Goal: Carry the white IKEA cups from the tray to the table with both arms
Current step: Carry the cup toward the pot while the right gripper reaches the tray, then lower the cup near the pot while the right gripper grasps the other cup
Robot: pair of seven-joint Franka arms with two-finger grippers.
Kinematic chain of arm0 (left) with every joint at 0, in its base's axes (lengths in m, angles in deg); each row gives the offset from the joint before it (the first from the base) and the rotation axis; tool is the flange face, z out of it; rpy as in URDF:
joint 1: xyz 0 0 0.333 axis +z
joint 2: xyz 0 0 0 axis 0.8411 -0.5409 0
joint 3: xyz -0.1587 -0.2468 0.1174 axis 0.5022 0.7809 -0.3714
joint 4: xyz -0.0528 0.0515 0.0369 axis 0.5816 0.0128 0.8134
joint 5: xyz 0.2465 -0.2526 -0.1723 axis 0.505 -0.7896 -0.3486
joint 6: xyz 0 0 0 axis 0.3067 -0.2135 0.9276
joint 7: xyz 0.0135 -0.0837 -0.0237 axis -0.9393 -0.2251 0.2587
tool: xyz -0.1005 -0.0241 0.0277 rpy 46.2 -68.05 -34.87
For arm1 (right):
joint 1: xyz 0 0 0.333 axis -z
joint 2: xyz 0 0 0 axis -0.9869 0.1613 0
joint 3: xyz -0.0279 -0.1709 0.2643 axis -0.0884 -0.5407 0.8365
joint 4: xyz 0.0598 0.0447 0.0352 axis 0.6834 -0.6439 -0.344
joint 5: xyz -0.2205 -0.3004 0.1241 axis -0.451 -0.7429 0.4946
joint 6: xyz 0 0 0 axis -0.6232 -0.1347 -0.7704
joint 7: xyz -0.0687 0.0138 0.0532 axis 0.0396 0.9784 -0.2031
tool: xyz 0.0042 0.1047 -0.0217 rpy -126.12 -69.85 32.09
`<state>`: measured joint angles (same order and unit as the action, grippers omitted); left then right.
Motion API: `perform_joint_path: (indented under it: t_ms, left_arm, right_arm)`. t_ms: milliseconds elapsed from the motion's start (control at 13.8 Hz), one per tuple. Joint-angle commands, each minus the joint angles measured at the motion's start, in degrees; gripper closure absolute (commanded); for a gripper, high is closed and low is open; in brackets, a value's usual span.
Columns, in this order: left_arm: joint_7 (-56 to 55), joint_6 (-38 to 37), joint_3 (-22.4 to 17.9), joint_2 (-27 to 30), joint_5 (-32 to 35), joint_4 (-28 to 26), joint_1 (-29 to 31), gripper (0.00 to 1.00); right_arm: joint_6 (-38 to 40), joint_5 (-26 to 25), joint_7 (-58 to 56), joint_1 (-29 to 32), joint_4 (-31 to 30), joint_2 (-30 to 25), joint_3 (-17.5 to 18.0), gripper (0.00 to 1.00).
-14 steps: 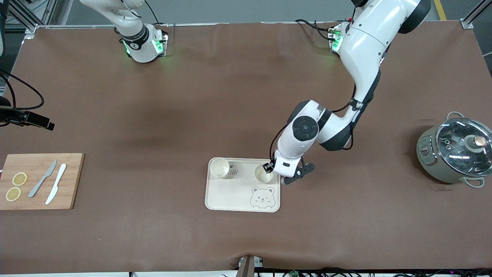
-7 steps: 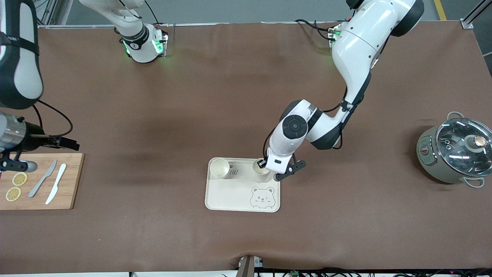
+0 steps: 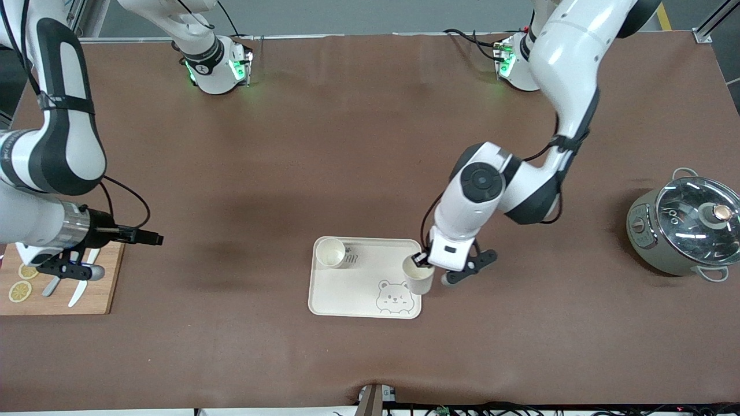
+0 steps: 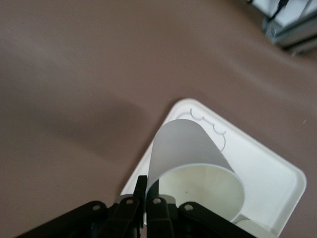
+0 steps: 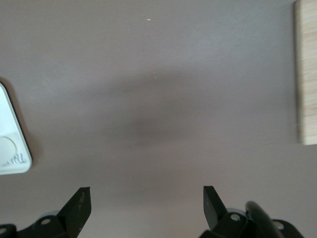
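Together we start with the front view: our left gripper (image 3: 424, 261) is clamped on the rim of one white cup (image 3: 418, 277), holding it up over the bear tray (image 3: 347, 289), at the tray's edge toward the left arm's end of the table, above the bear drawing's side. The second white cup (image 3: 330, 252) stands upright in the tray's corner toward the right arm's end, farther from the front camera than the bear drawing. Our right gripper (image 3: 151, 237) hangs over the brown table (image 3: 289, 144), just off the wooden cutting board (image 3: 98, 294) at the right arm's end; the board carries lemon slices (image 3: 22, 282) and two knives (image 3: 72, 286). A lidded pot (image 3: 682, 231) sits at the left arm's end of the table.

From the left wrist view, we see the held cup (image 4: 190, 163) tilted, its rim pinched between our fingers (image 4: 159, 210), with the tray (image 4: 292, 178) beneath it.

From the right wrist view, our right gripper's fingers (image 5: 79, 206) stand wide apart with nothing between them, over bare table. A corner of the tray (image 5: 10, 144) and an edge of the cutting board (image 5: 306, 74) show at the borders.
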<state>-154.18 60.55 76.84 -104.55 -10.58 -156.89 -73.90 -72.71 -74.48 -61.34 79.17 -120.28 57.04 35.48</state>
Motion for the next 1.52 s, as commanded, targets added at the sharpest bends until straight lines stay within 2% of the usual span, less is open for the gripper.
perform_joint_path:
  t_ms: [0,145,289,651,868,1013,1085,1302,1447]
  left_arm:
    - [0.8,-8.1,0.1,7.0,1.0,-2.4,1.6,1.00]
    - [5.6,-14.4,0.1,10.3,1.0,-3.9,3.0,1.00]
    - [11.7,-18.1,0.3,14.7,1.1,-7.6,5.7,1.00]
    - [17.8,-20.7,0.5,22.9,0.5,-18.4,12.1,1.00]
    - [18.1,-20.7,0.6,24.4,0.5,-24.2,15.2,1.00]
    - [18.2,-19.8,0.7,24.5,-0.8,-27.2,17.4,1.00]
    - [18.2,-18.6,0.7,24.7,-1.3,-28.9,17.9,1.00]
    - [18.6,-14.7,0.7,25.3,-1.8,-33.9,19.0,1.00]
    - [20.4,-9.6,0.8,26.2,-1.8,-38.6,22.0,1.00]
  right_arm:
    - [-0.8,1.1,7.7,-3.5,0.9,1.2,-0.2,0.00]
    - [-1.5,1.3,15.0,-6.5,1.2,1.8,-0.2,0.00]
    - [-3.3,1.5,21.3,-10.1,1.4,2.5,-0.1,0.00]
    - [-11.6,1.3,34.3,-20.3,1.5,7.5,-0.1,0.00]
    - [-17.1,1.3,42.8,-24.3,2.2,11.8,-0.1,0.00]
    - [-17.9,1.3,47.1,-26.4,4.8,13.8,-0.1,0.02]
    - [-18.0,1.4,48.0,-26.9,5.1,14.1,-0.1,0.06]
    - [-19.2,1.5,48.3,-28.0,5.3,15.1,0.1,0.28]
    - [-21.0,1.5,49.3,-29.3,5.2,17.0,0.3,0.34]
